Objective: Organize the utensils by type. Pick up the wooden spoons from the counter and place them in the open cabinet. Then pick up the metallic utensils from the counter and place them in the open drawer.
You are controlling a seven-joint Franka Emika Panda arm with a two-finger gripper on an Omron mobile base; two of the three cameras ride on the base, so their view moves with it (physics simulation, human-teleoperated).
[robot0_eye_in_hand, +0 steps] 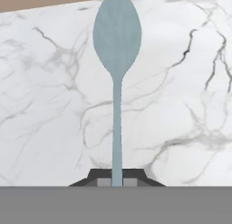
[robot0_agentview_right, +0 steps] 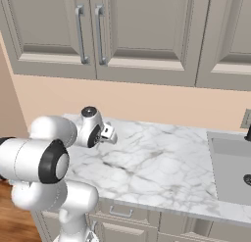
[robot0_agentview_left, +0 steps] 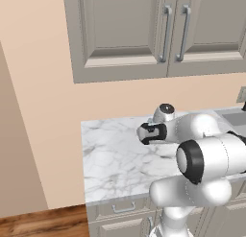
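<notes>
You are in the second half of the task: the gripper (robot0_eye_in_hand: 117, 181) is pinched tight on the thin handle of the pale teal spoon (robot0_eye_in_hand: 117, 46), one of the metallic utensils, so the pick-up is done and delivery to the open drawer remains. In the hand view the spoon runs straight away from the fingers, handle end clamped between the two dark tips and the oval bowl pointing toward the far edge of the counter (robot0_eye_in_hand: 181, 105), where the marble meets a band of tan wall. Whether the spoon is lifted clear of the marble or lies just over it cannot be told from this angle. In the left base view the hand (robot0_agentview_left: 152, 133) sits over the left part of the white marble counter, with the arm folded close behind it (the spoon itself is too slim to make out there). The closed upper cabinets (robot0_agentview_left: 144, 29) hang above, and a drawer front with a bar handle (robot0_agentview_left: 124, 208) shows shut below the counter edge. The next move likely calls for you to keep the pinch firm, carry the spoon level toward the open drawer, bring it over the pale interior and release there. Because the grip is at the very end of a long handle, the bowl may swing; move slowly.
</notes>
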